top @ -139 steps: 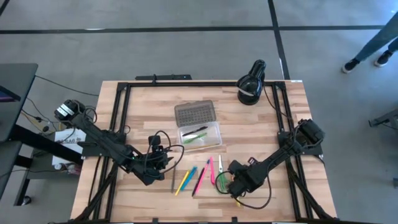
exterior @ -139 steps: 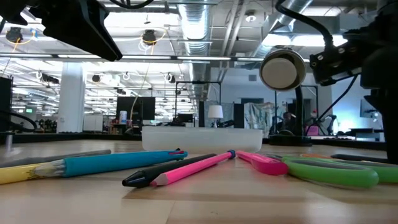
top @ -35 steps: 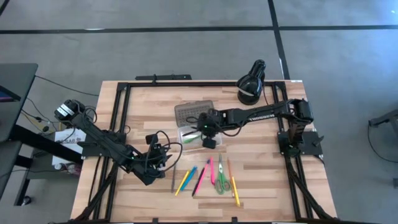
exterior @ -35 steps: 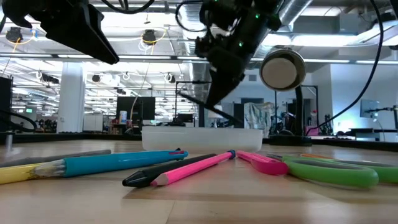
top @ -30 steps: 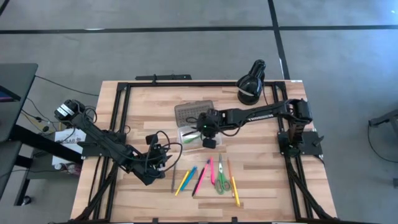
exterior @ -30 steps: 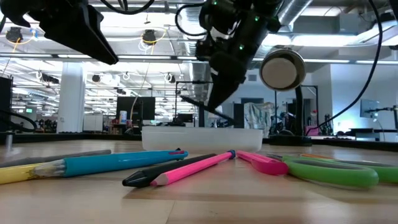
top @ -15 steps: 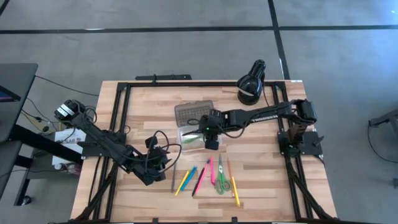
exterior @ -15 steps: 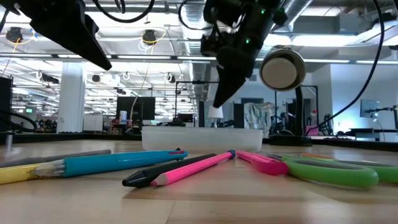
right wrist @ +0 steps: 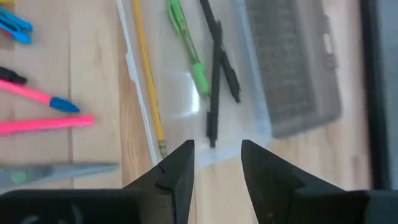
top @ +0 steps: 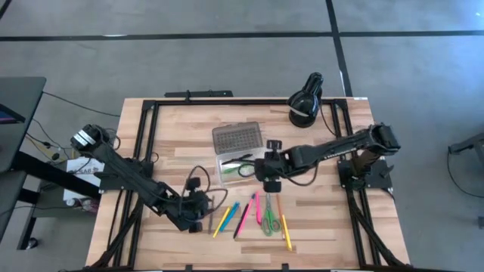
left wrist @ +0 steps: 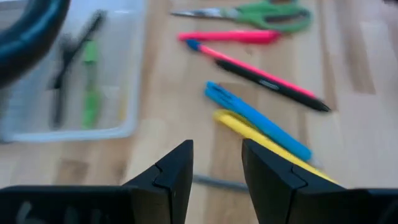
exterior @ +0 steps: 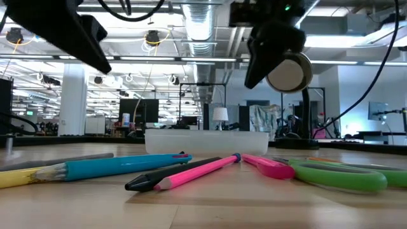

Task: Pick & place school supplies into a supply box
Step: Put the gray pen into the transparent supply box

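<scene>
The box [top: 243,165] sits in the middle of the table [top: 318,211], with its grey dotted lid [top: 237,138] folded open on the far side. Inside the box lie a green pen [right wrist: 188,53] and two dark pens [right wrist: 215,74], and a yellow pencil [right wrist: 147,81] lies right along the box's near wall; it is hard to tell if that pencil is in the box or just beside it. The right gripper [top: 270,181] hangs over the near right corner of the box, and its fingers [right wrist: 177,171] stand apart with nothing between them. In the low view this gripper shows only as a dark shape up high. Near the box, toward the front edge of the table, the other things lie in a row: a yellow pen [left wrist: 261,140], a blue pen [left wrist: 255,118], a pink pencil, a black pen [left wrist: 264,78], a pink pen [left wrist: 230,37] and green scissors [left wrist: 261,14]. A thin grey pencil [left wrist: 217,182] peeks out past the left fingers, mostly hidden. The left gripper [top: 198,205] is well above the table, just left of that row and nearer the front than the box. Its fingers [left wrist: 174,177] are apart too and hold nothing. A black lamp [top: 305,102] stands at the far right corner, well apart from the box.
</scene>
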Available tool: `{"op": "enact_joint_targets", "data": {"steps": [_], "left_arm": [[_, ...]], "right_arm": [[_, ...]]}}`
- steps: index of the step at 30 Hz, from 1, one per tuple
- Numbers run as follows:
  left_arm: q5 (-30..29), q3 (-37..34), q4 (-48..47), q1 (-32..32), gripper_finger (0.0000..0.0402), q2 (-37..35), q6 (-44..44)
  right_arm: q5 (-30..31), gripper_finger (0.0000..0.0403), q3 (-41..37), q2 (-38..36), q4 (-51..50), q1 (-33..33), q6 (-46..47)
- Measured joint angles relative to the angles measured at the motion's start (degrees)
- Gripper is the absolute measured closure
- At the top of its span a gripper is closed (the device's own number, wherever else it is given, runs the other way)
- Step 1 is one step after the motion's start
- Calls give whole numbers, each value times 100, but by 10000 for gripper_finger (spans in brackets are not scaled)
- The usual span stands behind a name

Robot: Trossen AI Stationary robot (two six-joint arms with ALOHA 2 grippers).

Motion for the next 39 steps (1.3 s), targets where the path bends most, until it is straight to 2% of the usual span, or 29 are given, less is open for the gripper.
{"op": "enact_joint_targets", "data": {"steps": [4, 12, 20, 29, 39], "left_arm": [[208, 0, 269, 24, 269, 537, 343], [163, 0, 491, 77, 269, 1205, 861], [627, -2, 697, 250, 269, 1388, 960], [1366, 1, 900, 494, 269, 1584, 1198], [1976, 20, 623, 731, 269, 1634, 1025]], "right_arm": [[412, 278, -2, -169, -369, 338, 360], [989, 278, -4, -571, -649, 949, 1024], [1445, 278, -4, -825, -721, 1430, 1416], [1601, 278, -4, -790, -886, 1669, 1672], [1597, 278, -4, -794, -1047, 1682, 1812]]}}
